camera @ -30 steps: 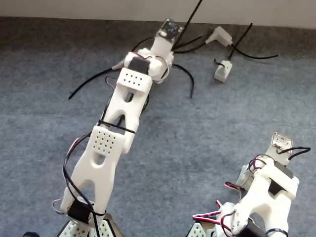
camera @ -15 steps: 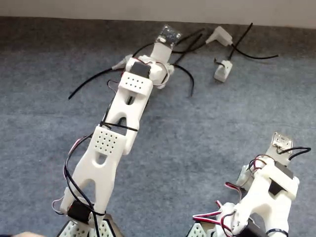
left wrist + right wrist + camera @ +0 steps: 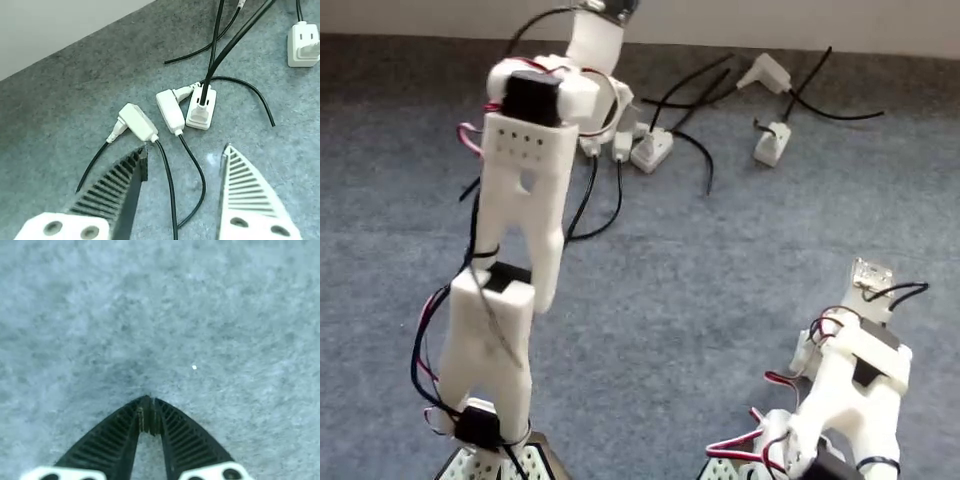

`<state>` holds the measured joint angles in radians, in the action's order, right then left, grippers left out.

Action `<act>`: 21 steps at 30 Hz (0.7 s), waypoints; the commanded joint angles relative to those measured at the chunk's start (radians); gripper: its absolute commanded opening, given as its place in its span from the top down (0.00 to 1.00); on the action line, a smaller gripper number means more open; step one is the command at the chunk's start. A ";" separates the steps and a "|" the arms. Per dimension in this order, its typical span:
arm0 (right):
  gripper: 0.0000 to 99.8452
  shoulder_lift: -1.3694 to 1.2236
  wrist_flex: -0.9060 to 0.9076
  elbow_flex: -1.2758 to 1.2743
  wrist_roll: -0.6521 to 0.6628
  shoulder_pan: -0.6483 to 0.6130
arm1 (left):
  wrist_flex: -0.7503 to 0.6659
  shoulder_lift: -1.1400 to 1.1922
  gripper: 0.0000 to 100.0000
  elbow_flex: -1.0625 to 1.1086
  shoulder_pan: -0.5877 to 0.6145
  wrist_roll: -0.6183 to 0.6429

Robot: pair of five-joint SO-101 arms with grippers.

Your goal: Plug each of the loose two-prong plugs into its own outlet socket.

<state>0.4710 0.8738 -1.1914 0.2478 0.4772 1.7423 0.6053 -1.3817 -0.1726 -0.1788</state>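
The left hand (image 3: 185,150) is pictured open, its black ribbed finger (image 3: 125,185) and white finger (image 3: 245,190) spread wide apart and gripping nothing, held above a cluster of plugs on the grey carpeted bench (image 3: 60,100). Just beyond the black fingertip, a white outlet socket (image 3: 135,121) is seen lying on its side on the bench with a plug in it, a black cable (image 3: 170,185) trailing from it between the fingers. Just beside it lies a second white outlet socket on its side with a plug (image 3: 170,111) in it, which is set close against a third outlet socket (image 3: 201,107). A black lead (image 3: 215,45) is shown ending at the third socket's top face. Well apart from this group, another outlet socket (image 3: 305,45) rests near the bench's far edge, and in the high view a white outlet socket on its side with a plug (image 3: 767,72) in it is seen beyond it. The right hand (image 3: 147,412) is shown closed, its black fingertips pressed together on nothing, low over bare bench surface and well apart from the plugs.
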 commanded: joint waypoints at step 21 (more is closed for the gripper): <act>0.99 0.410 0.588 0.570 -0.133 -0.226 | 0.032 -1.402 0.87 1.178 0.059 0.009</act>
<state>0.6383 1.3955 -0.7419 0.1266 0.3007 1.7714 -0.6912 -0.3000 -0.1220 -0.1757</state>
